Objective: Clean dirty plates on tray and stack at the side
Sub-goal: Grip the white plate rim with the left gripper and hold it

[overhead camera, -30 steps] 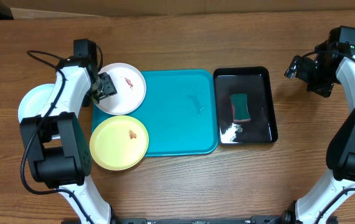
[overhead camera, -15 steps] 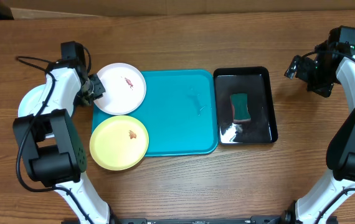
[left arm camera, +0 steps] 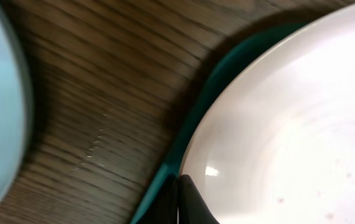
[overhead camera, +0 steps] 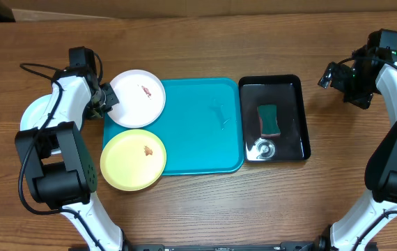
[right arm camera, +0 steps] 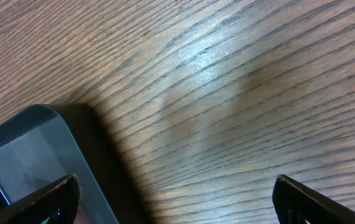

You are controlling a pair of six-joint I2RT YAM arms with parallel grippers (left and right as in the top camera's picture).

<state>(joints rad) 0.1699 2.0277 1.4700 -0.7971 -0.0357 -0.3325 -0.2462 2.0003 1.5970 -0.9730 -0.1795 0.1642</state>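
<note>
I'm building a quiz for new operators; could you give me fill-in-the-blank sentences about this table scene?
The sponge lies in the small tray, coloured ____.
The left jaws are shut on the rim of the plate coloured ____.
The right jaws stand ____, holding nothing.
The pale blue plate lies outside the big tray, on the ____.
Missing words: black; white; open; table.

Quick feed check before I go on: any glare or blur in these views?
Overhead: sharp, one bright glare spot on the black tray. Left wrist: too close, white plate and turquoise tray rim look soft, tiny highlight on the plate. Right wrist: table grain crisp, broad pale sheen across it.
</note>
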